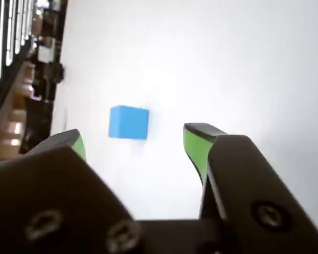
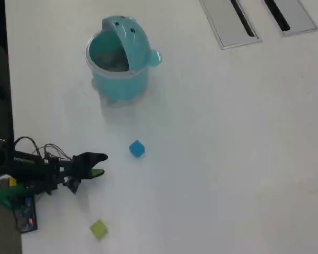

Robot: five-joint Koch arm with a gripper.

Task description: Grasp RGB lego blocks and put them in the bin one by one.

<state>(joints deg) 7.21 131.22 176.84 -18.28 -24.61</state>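
Gripper: jaws stand wide apart and hold nothing. The wrist view shows two black jaws with green pads on their inner faces and cross-head screws in the black housing.

Blue lego block: a small plain cube, matte, sitting on the table just beyond the jaw tips and nearer the left-hand jaw in the wrist view, clear of both. In the overhead view the blue block lies at about 2 o'clock from the gripper, near it but apart.

Yellow-green lego block: a small cube at roughly 6 o'clock from the gripper, apart from it, near the lower edge of the overhead view.

Bin: teal, round, with a clear rim, a domed hood raised at its far side and a small knob at its 3 o'clock. It stands upright at about 12 o'clock from the blue block, well apart. Its contents cannot be made out.

Surface: white table, smooth. Two grey slotted panels are set into it at the upper right of the overhead view. The arm, black with loose wires, reaches in from the table's left edge.

No legible writing or brand marks.
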